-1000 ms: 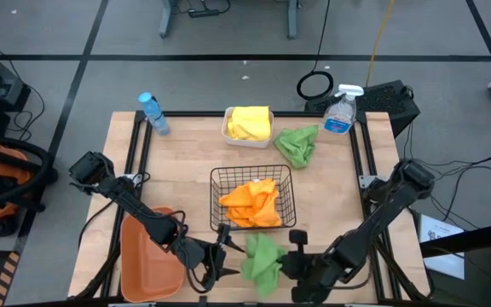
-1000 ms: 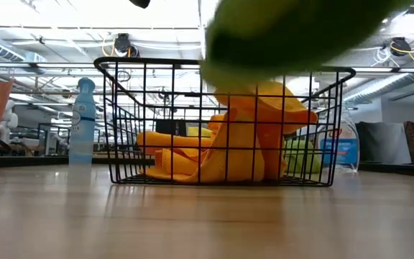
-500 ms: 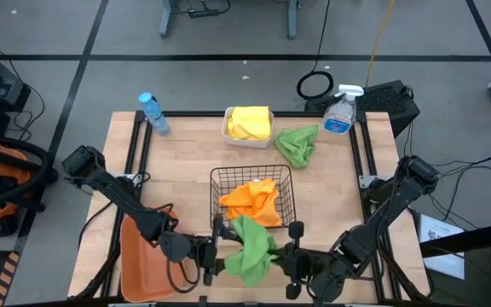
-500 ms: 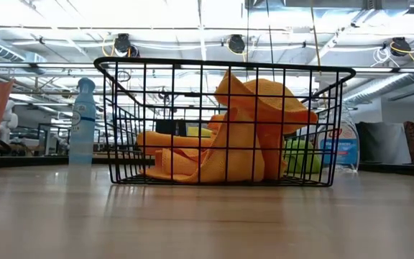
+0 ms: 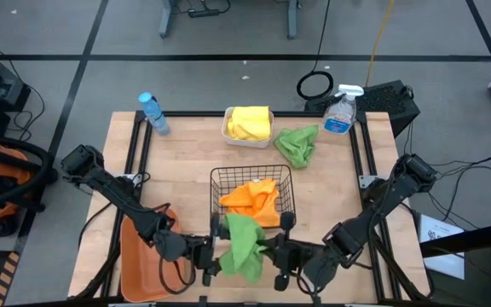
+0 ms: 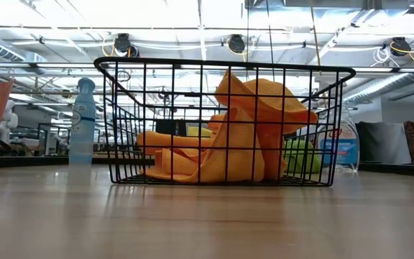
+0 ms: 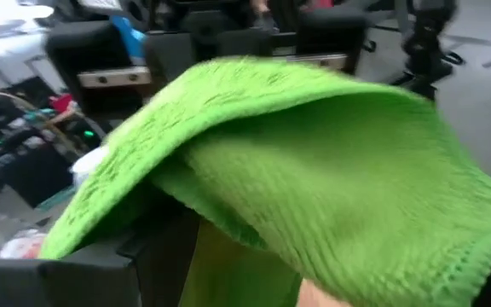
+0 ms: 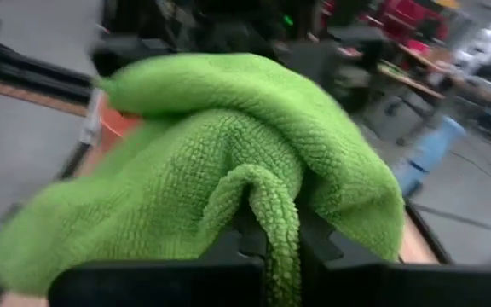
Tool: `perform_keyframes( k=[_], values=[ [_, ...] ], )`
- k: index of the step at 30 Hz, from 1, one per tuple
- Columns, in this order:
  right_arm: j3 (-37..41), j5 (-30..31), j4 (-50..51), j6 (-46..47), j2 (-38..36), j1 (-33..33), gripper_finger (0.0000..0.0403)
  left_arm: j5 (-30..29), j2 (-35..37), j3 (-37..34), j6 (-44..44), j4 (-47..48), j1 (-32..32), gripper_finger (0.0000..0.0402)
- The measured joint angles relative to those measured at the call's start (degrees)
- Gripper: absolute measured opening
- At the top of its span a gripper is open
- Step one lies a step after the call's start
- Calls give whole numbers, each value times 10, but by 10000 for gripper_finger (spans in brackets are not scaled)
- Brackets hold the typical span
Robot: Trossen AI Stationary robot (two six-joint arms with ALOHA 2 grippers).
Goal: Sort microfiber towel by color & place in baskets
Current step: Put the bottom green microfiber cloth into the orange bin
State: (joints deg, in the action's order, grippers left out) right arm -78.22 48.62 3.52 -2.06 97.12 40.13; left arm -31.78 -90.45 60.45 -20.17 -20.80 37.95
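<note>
Both grippers hang over the table's near edge with a green towel (image 5: 244, 243) between them, my left gripper (image 5: 220, 247) on its left side and my right gripper (image 5: 271, 250) on its right. The towel fills both wrist views (image 7: 314, 170) (image 8: 228, 145). The black wire basket (image 5: 252, 200) holds orange towels (image 6: 228, 144). Yellow towels fill the white tub (image 5: 247, 124). A second green towel (image 5: 297, 145) lies crumpled on the table right of the tub. The orange-brown tub (image 5: 147, 256) stands at the near left. My left gripper is part open at the green towel's left side, coming level from the table's left. The towel drapes over the fingers in the left wrist view and hides the place of contact. My right gripper pinches a rolled fold (image 8: 271, 213) of the towel between its two fingers, level from the table's right. The towel is lifted clear of the table and bunches above the fingers.
A blue-capped water bottle (image 5: 153, 112) stands at the far left and a clear spray bottle (image 5: 341, 111) at the far right. Bare wood lies left of the wire basket and along the table's right side.
Both grippers have risen and shifted a little toward the wire basket, and my right gripper has also moved toward the table's left, carrying the green towel with it. The towel has gone up out of the low view, where it hung at the top a second ago.
</note>
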Motion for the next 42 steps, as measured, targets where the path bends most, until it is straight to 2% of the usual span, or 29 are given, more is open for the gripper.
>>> perform_keyframes(
  k=[4, 7, 11, 18, 21, 23, 30, 36, 42],
  values=[
    [0, -75, -39, -21, 0, -18, 6, -28, 0, 0, -26, -27, -2, 286],
    [0, -95, -39, -13, 0, -27, 6, -26, 0, -1, -43, -51, -3, 286],
    [-1, -102, -38, -8, 5, -32, 6, 9, 0, -1, -57, -76, -4, 286],
    [0, -120, -44, -13, 9, -36, 6, 82, -4, -1, -58, -60, -20, 275],
    [0, -138, -45, -14, 9, -38, 6, 96, -7, -1, -62, -63, -25, 240],
    [0, -137, -45, -12, 9, -39, 9, 97, -7, -1, -63, -64, -30, 203],
    [0, -133, -39, 13, 9, -39, 51, 95, -5, -1, -90, -63, -28, 30],
    [0, -128, -28, 23, 9, -31, 96, 79, -3, -1, -91, -62, -12, 34],
    [0, -121, -1, 26, 9, -23, 125, 9, -2, -1, -76, -33, 5, 30]
  ],
)
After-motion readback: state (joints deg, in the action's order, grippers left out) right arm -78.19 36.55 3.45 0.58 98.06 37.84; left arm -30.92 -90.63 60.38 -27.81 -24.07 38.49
